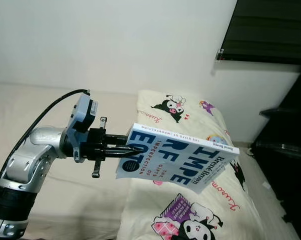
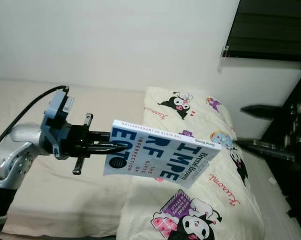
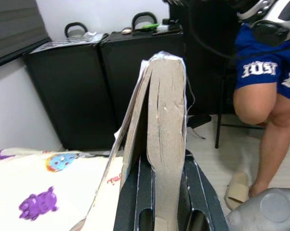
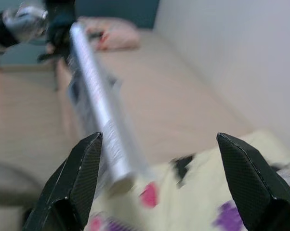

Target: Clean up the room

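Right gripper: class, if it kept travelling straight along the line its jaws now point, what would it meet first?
Probably the book, held by the left gripper. The right gripper, jaws open, faces the book's edge, with the pillow beyond; depth is blurred.

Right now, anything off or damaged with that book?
The book is pinched by one end in the left gripper, so it juts out unsupported over the pillow, tilted. In the left wrist view its cover flares away from the page block. No tears visible.
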